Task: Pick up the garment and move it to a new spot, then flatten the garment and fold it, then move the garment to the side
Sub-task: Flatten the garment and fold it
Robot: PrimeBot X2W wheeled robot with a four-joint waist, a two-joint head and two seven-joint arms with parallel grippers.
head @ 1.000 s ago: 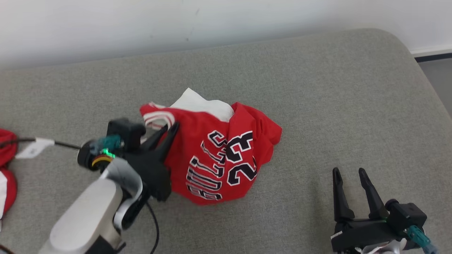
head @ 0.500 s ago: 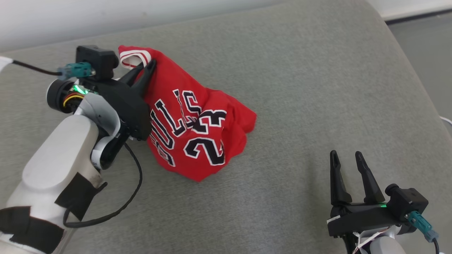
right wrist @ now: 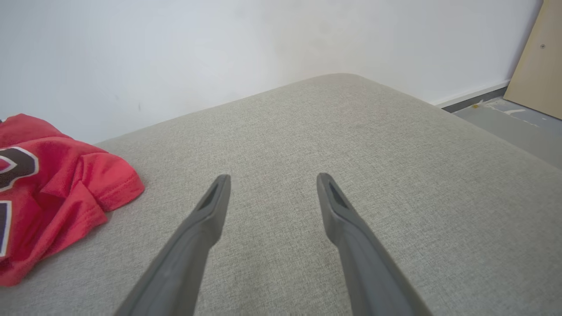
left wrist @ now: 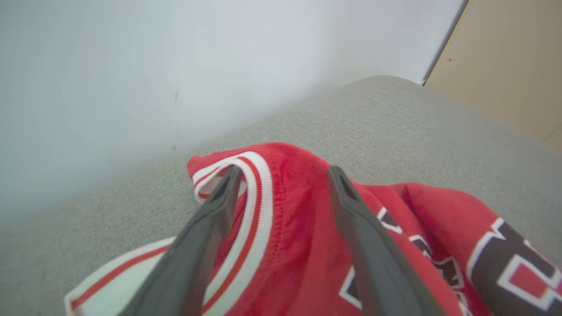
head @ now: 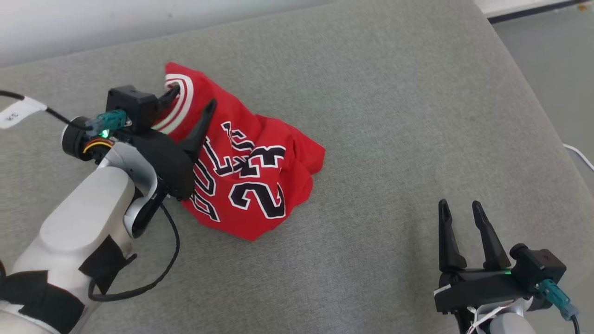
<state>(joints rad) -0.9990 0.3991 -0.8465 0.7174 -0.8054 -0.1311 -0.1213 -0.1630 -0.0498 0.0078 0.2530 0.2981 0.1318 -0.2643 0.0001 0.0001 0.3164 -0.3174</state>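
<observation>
The garment [head: 250,171] is a red jersey with black-and-white lettering and the number 23, lying crumpled on the grey padded surface [head: 394,116]. My left gripper [head: 192,97] stands open over its striped collar [head: 178,99], one finger on each side of the trim. In the left wrist view the left gripper [left wrist: 284,173] has red cloth [left wrist: 298,228] lying loose between its spread fingers. At the lower right my right gripper [head: 459,205] is open and holds nothing, well clear of the jersey. The right wrist view shows the right gripper [right wrist: 273,177] over bare surface, with the garment [right wrist: 52,188] at the left edge.
A white wall [head: 116,23] runs along the back of the surface. The surface's rounded right edge drops to a grey floor [head: 547,60], where a white cable [head: 577,155] lies. A beige board [right wrist: 535,66] leans at the far right.
My left gripper, shut on the striped collar in both earlier frames, has opened, and the raised collar is still up, hooked over one finger. The head camera has shifted. The right gripper has moved a little.
</observation>
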